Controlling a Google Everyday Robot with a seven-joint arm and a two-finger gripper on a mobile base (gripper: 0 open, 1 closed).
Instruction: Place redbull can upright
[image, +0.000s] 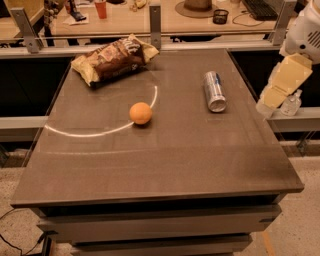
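Redbull can (214, 91) lies on its side on the dark table (165, 165), to the right of the orange (140, 113) and a little farther back, well apart from it. We see its length running front to back, with one shiny round end turned toward the camera and a blue patch showing near the far end.

The orange sits near the middle of the table top, on a thin pale arc (90, 132) that sweeps off to the orange's left and curves up behind it on its right. Behind the orange and to its left, a crumpled brown chip bag (112, 60) lies near the table's back edge.

Far to the right of the orange, past the can and off the table's right edge, the gripper (266, 103) hangs at the end of a cream-coloured arm segment (287, 80). It is in the air and apart from the can; whether it is parted or closed we cannot tell. Just beside it a small clear bottle (290, 102) stands on a ledge.

Well behind the orange, on a lighter desk (125, 22), we make out a red cup (101, 8), a hat (198, 6) and a keyboard (257, 7).
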